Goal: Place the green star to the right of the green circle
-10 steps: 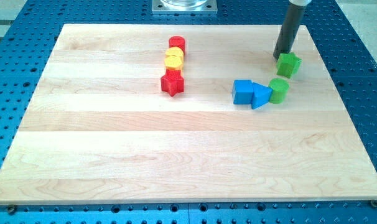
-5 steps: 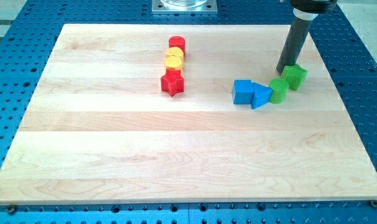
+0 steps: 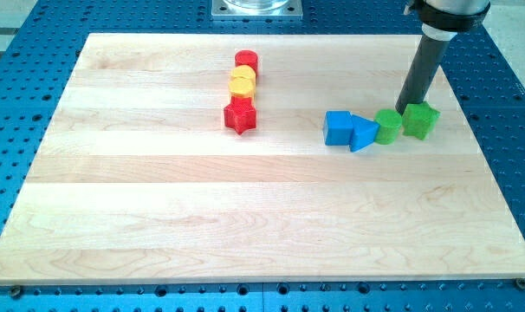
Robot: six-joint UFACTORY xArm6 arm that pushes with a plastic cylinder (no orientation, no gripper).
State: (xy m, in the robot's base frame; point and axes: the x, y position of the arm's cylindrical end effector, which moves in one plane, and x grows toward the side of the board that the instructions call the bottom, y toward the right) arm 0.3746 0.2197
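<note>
Moved: green star (image 3: 420, 120) has slid from 1 o'clock of the green circle (image 3: 388, 126) down to its 3 o'clock, now just beside it.
Tip: my tip (image 3: 406, 109) sits at the star's 10 o'clock, touching its upper edge; a bare rod, nothing to spread or pinch.
Risk: more push from here could drive the star past the circle toward 5 o'clock, or nudge the circle into the blue triangle (image 3: 363, 133).
Orientation: star squat, no clear long axis; point direction unreadable.

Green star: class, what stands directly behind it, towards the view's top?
My tip stands just behind the green star, beside the green circle. The star's back face is hidden.
</note>
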